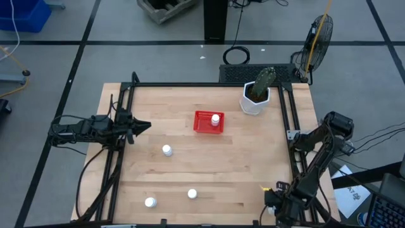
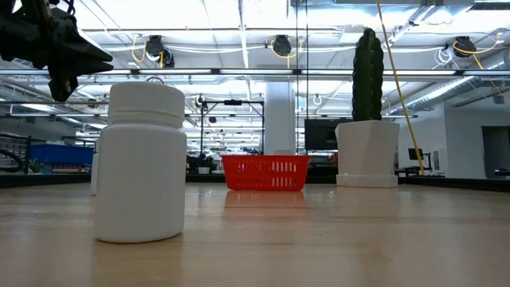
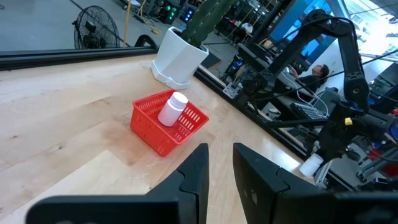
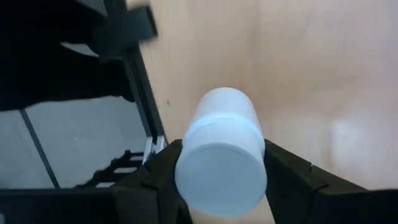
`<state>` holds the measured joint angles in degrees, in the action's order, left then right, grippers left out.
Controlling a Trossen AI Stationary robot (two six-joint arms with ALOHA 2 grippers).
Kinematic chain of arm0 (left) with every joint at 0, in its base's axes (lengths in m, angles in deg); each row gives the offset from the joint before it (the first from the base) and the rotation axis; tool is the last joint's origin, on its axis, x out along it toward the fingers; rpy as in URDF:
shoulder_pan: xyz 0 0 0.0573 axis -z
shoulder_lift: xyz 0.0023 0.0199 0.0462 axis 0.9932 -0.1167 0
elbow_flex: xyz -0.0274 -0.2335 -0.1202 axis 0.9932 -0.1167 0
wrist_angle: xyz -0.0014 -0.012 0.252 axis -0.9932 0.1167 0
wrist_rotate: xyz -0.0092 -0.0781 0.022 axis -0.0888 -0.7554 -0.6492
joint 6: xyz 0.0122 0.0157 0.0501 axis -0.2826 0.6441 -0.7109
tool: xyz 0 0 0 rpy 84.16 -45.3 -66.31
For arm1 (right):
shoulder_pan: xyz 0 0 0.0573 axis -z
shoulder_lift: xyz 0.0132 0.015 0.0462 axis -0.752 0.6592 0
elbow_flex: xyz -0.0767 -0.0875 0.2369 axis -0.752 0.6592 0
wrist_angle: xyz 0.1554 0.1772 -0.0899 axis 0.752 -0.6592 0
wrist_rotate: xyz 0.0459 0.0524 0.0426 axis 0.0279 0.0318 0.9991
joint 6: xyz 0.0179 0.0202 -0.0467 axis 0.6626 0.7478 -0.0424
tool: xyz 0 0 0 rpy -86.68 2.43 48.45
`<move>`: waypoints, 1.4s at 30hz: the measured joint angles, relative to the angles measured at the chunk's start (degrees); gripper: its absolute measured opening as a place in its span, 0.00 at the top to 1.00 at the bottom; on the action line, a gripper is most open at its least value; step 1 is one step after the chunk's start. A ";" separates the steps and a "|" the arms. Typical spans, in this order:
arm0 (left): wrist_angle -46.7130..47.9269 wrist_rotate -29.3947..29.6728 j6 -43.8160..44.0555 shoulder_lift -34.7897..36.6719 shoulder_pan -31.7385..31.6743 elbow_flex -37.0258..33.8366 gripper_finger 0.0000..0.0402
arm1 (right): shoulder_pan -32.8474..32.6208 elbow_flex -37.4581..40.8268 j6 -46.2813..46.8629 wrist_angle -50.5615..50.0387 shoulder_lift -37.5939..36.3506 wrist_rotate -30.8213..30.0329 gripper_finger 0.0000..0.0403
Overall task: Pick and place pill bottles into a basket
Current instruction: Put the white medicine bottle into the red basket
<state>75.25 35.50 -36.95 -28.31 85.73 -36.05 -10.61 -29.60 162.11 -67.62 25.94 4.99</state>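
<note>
A red basket stands mid-table, and one white pill bottle stands upright inside it. Three more pill bottles stand upright on the wood: one left of centre and two near the front edge. One of them fills the near left of the low view. My left gripper hovers at the table's left, pointing at the basket, its fingers a narrow gap apart and empty. My right gripper, at the near right corner, is shut on another pill bottle. My right gripper pinches the bottle between its two fingers, one on each side of the cap end. The fingers point down at the table from above, and the cap faces the wrist. The bottle stands along the fingers; whether its base touches the wood I cannot tell.
A white planter with a cactus stands at the far right, just right of the basket. Black frame rails run along the table's sides. A fan stands beyond the far right corner. A person sits beyond the table.
</note>
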 joint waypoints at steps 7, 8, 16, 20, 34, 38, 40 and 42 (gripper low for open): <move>0.00 0.00 0.00 0.00 -0.01 0.00 0.81 | 9.64 0.00 -8.79 -10.53 -6.28 -2.00 0.57; 0.00 0.00 -0.02 0.00 -0.01 0.00 0.81 | 11.56 0.00 -10.69 -11.87 -7.41 -2.35 0.57; 0.00 0.00 -0.01 0.00 -0.01 0.00 0.81 | 32.91 -1.11 -29.05 -15.42 -14.48 -0.63 0.57; 0.00 0.00 -0.01 0.01 0.00 -0.02 0.81 | 42.82 -5.75 -41.90 -18.31 -12.10 1.14 0.57; 0.00 0.00 -0.02 0.00 -0.01 -0.02 0.81 | 63.04 -34.74 -67.07 -30.72 10.62 -0.11 0.58; 0.02 -0.01 0.00 0.02 -0.01 0.00 0.81 | 66.65 -39.53 -71.06 -30.31 15.47 -0.93 0.58; 0.00 0.00 0.00 0.00 -0.01 -0.02 0.81 | 68.04 -41.19 -73.92 -30.37 17.37 -2.36 0.58; 0.00 -0.01 -0.02 0.00 0.00 0.00 0.81 | 69.10 -42.57 -76.11 -30.61 18.85 -3.73 0.58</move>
<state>75.25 35.49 -36.97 -28.31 85.73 -36.05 58.49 -72.17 86.00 -98.23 44.80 1.26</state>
